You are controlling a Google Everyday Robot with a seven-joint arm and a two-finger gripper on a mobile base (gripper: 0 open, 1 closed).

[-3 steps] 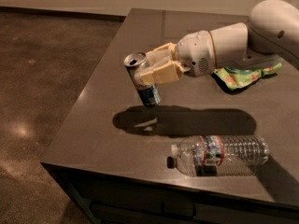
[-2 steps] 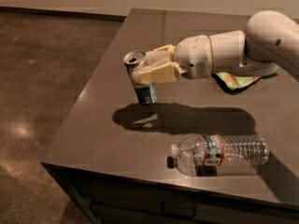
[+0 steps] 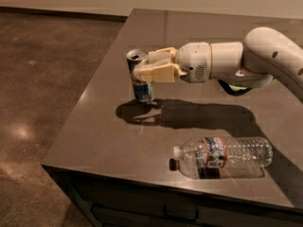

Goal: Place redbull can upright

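**Camera view: can upright in the claw, release left to do**

Camera view shows the can (image 3: 141,86) standing upright, top and pull-tab facing up, with the claw (image 3: 142,66) closed around its upper half from the right. Its base sits at or just above the tabletop (image 3: 109,141), and its shadow meets the base. I cannot tell whether it bears weight yet. By my judgement the righting is done. What is left is to settle the can, open the claw and draw back without tipping it.

The can is in the left part of the tabletop, with a strip of bare surface between it and the left edge, beyond which is floor (image 3: 42,79). A bottle (image 3: 222,156) lies on its side near the front edge, well apart from the can. Room to withdraw lies rightward, along the arm's own line.
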